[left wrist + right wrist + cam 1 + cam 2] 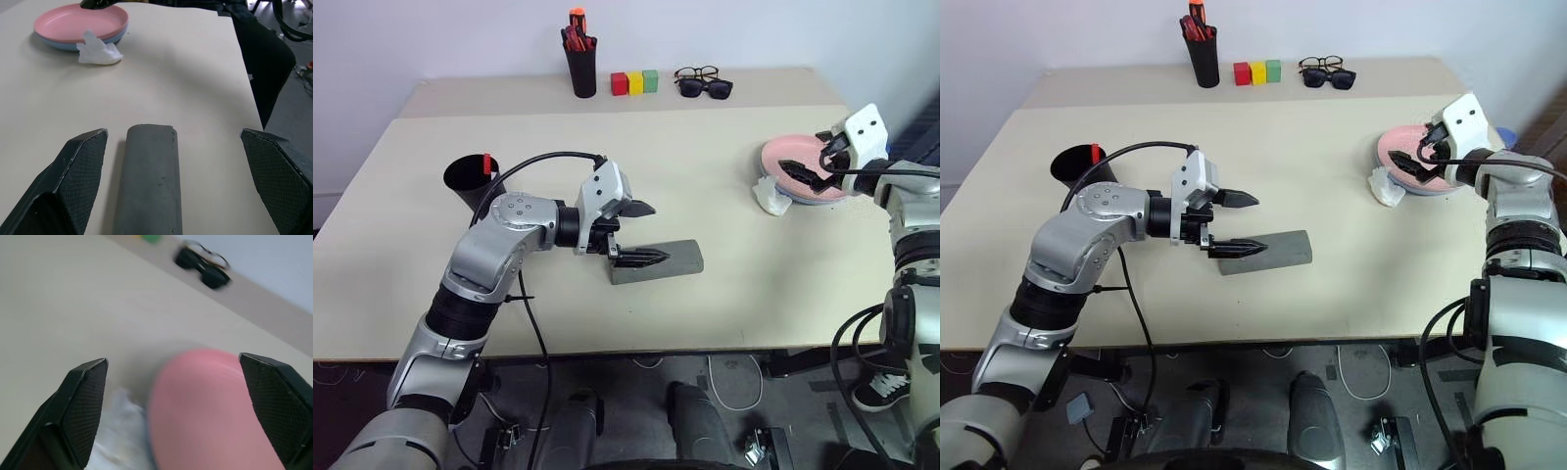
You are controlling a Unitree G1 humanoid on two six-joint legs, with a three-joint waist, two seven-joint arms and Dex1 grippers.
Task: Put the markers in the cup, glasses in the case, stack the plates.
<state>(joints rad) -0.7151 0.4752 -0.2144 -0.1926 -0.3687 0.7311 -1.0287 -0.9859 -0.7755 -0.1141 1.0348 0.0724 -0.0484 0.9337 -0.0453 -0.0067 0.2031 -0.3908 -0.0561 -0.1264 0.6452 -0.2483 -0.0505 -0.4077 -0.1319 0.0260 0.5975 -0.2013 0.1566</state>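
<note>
A beige table against a pale wall carries the work; along its far edge stand a black pen holder, three coloured blocks and two spare pairs of spectacles.

The left gripper hangs with jaws apart over the near end of the closed grey case, the case lying lengthwise between its fingers. The right gripper stands with jaws wide, holding nothing, just above the pink plate, which rests on the blue plate. The black cup, behind the left arm, holds a red marker.

Risks: a crumpled white tissue touches the plates' near rim and could be snagged or dragged. The left fingers, if lowered carelessly, could shove the case along the smooth tabletop.
</note>
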